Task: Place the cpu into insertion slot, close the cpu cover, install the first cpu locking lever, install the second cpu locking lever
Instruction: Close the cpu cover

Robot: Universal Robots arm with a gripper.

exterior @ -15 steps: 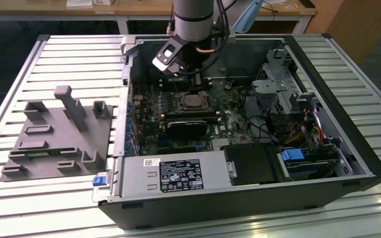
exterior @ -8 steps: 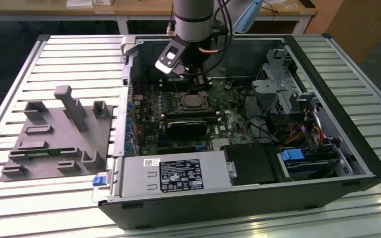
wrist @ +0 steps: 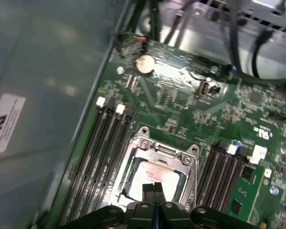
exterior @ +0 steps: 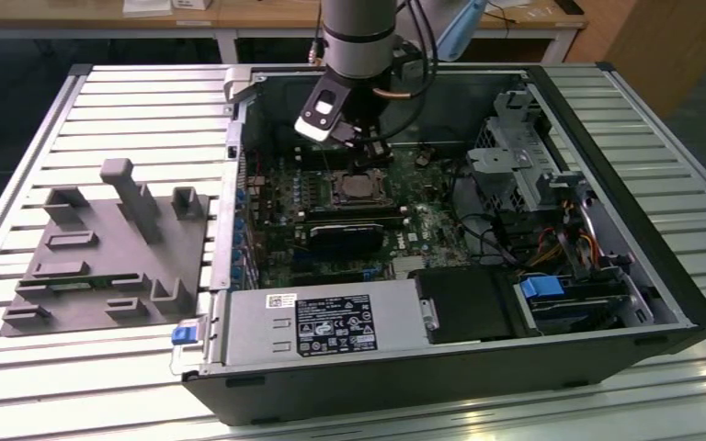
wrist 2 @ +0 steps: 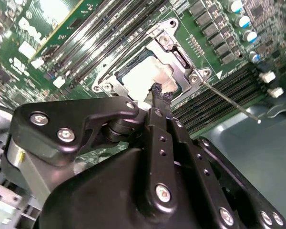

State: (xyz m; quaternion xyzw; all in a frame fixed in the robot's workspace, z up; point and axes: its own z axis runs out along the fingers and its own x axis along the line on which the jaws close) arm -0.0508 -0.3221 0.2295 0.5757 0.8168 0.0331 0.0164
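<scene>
Open case (exterior: 451, 367) on slatted table (exterior: 120, 101); gripper (wrist: 154, 189) inside it, fingers pressed together with nothing between, tips right over cpu (wrist: 150, 174), contact unclear. Green board (wrist: 181, 95) all round; long black memory slots (wrist: 100, 152) flank both sides. Silver cover (wrist: 157, 149) frames pale flat cpu, seated in socket (wrist: 126, 179). Thin lever (wrist 2: 231, 101) juts from socket corner across memory slots

My tool (exterior: 363, 147) hangs inside the open computer case (exterior: 662, 271), just above the insertion slot (exterior: 356, 187) on its board. The grey power supply box (exterior: 316, 323) lies along the case's wall nearest the camera. A grey fixture (exterior: 108, 248) lies on the table (exterior: 120, 101) beside the case.
</scene>
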